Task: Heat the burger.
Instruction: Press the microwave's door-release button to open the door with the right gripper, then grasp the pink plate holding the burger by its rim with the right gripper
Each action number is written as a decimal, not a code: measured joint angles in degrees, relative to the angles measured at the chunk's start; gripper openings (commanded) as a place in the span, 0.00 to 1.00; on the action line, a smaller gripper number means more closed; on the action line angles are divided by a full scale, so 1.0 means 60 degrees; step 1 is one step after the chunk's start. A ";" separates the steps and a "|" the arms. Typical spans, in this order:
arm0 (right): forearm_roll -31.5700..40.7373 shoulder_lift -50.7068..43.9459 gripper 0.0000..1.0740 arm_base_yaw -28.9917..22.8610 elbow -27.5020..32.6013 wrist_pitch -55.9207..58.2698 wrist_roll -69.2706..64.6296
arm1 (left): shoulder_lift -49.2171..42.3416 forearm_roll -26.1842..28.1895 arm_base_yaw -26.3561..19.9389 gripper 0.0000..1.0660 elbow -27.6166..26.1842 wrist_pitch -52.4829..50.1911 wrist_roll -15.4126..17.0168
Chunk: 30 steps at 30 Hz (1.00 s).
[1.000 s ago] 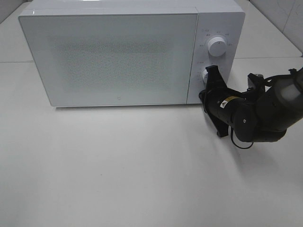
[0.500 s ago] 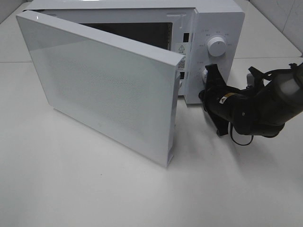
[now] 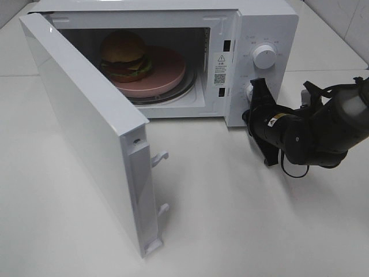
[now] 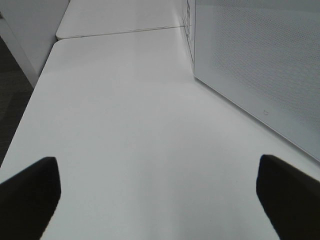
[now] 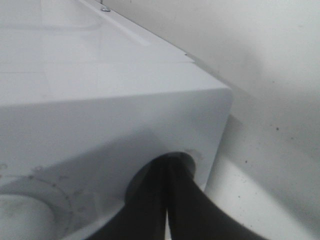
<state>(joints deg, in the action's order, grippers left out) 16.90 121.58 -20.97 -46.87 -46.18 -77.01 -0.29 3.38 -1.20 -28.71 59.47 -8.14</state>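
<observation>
Shows up as a small round burger [image 3: 124, 56], with a domed tan-brown bun on top, dark filling, and green and yellowish bits at the edge. Stands upright and whole. Rests on the left part of a salmon-pink plate [image 3: 167, 74], inside the white microwave [image 3: 262, 23] with its door [image 3: 86, 127] open. Spans less width than the plate.

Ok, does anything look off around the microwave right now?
The microwave door stands wide open while the shut right gripper is at the lower knob, which looks wrong for starting the heat. The burger sits upright on the pink plate, off toward its left edge. Nothing looks spilled or damaged.
</observation>
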 measured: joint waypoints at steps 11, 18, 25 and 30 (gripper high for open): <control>0.0029 -0.0076 0.00 -0.0115 0.0315 -0.0621 0.0000 | 0.0000 0.0000 0.0000 0.95 0.0000 0.0000 0.0000; 0.0124 -0.0162 0.00 -0.0239 0.0439 -0.0688 -0.0048 | 0.0000 0.0000 0.0000 0.95 0.0000 0.0000 0.0000; 0.0105 -0.0201 0.00 -0.0458 0.0726 -0.0936 -0.0258 | 0.0000 0.0000 0.0000 0.95 0.0000 0.0000 0.0000; -0.0010 -0.0258 0.00 -0.0602 0.0974 -0.1079 -0.0296 | 0.0000 0.0000 0.0000 0.95 0.0000 0.0000 0.0000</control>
<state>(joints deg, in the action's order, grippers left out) 16.84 120.03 -24.58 -41.02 -52.65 -78.78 -0.29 3.38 -1.20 -28.71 59.47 -8.14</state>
